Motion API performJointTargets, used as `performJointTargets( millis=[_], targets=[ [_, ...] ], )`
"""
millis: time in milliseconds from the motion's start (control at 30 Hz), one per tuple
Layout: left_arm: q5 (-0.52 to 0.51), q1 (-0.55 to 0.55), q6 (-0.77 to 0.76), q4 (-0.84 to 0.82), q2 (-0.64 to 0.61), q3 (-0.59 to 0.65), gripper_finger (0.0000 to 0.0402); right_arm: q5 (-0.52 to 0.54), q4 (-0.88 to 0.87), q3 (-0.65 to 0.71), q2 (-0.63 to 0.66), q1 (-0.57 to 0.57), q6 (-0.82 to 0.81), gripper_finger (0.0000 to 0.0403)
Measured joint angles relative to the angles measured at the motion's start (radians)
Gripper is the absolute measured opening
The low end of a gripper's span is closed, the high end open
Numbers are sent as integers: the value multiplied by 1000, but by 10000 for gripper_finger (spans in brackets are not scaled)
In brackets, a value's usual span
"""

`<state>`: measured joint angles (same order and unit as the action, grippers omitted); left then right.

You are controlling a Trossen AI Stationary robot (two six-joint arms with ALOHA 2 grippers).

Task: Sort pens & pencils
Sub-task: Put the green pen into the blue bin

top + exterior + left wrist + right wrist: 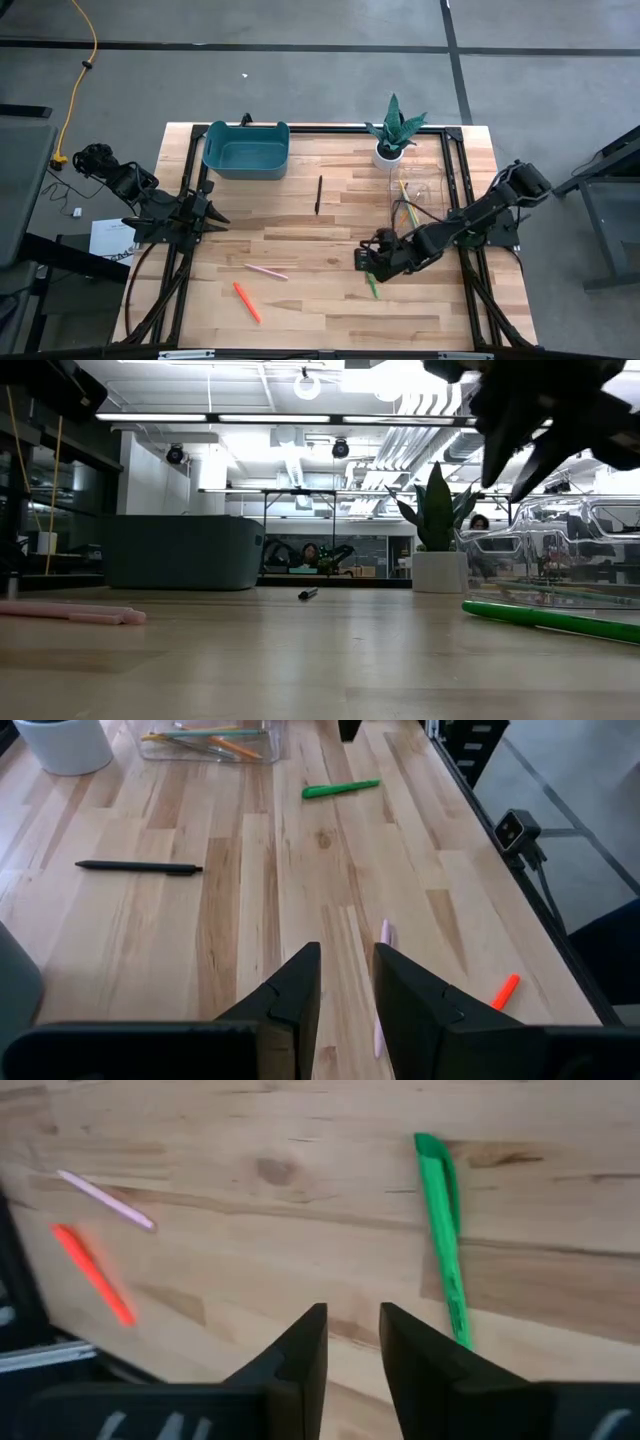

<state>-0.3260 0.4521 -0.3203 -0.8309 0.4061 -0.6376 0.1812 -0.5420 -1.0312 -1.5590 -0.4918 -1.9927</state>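
Observation:
Four pens lie flat on the wooden table. The green pen (372, 286) (442, 1230) is just nearside of my right gripper (368, 265) (352, 1335), which hovers over it, open by a narrow gap and touching nothing. The pink pen (266, 271) and the red-orange pen (247, 302) lie near the near edge. The black pen (319, 195) is mid-table. Slim pencils (205, 740) lie inside a clear tray (425, 190). My left gripper (222, 216) (347, 970) waits at the table's left side, narrowly open.
A teal bin (246, 150) stands at the far left of the table, and a potted plant (392, 135) stands at the far edge beside the clear tray. Black frame rails (462, 180) run along both sides. Bare wood lies between the pens.

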Motion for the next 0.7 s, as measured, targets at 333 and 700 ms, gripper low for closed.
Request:
performJointTargets(
  millis=[333, 700],
  targets=[
    [0, 0, 2, 11, 0, 0, 83, -89, -390, -369, -259, -2, 87, 72],
    [0, 0, 10, 10, 0, 0, 83, -182, -409, -411, -384, -30, -44, 72]
  ],
)
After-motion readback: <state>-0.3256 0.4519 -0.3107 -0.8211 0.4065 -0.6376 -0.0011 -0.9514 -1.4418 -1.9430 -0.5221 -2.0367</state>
